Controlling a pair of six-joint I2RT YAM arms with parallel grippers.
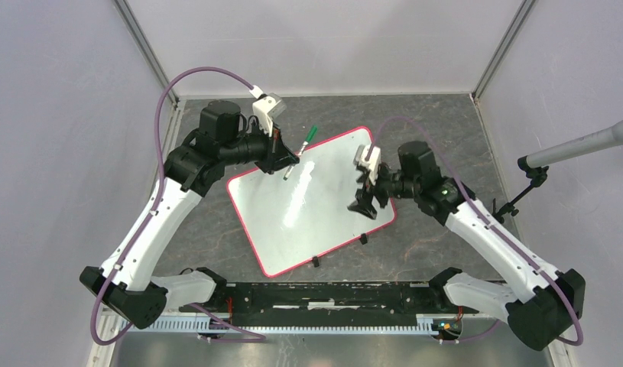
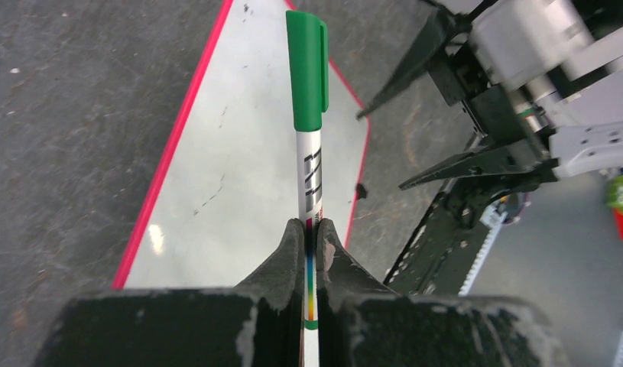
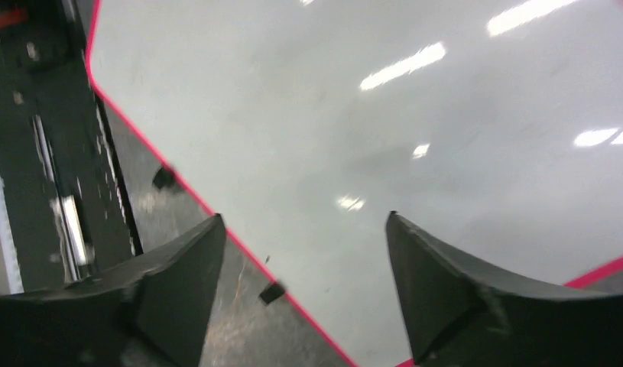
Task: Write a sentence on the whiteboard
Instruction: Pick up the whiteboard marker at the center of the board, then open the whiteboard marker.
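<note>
The whiteboard lies tilted on the dark tabletop, white and glossy with a red-pink rim, and also shows in both wrist views. The sentence is out of view: the board's face shows only faint smudges and glare. My left gripper is shut on a white marker with a green cap, held over the middle of the board's far edge. My right gripper stands open above the board's right edge, nothing between its fingers.
Two small black clips sit at the board's near edge. A black rail runs along the table's front. A microphone stand reaches in from the right. Pale walls close the back and sides.
</note>
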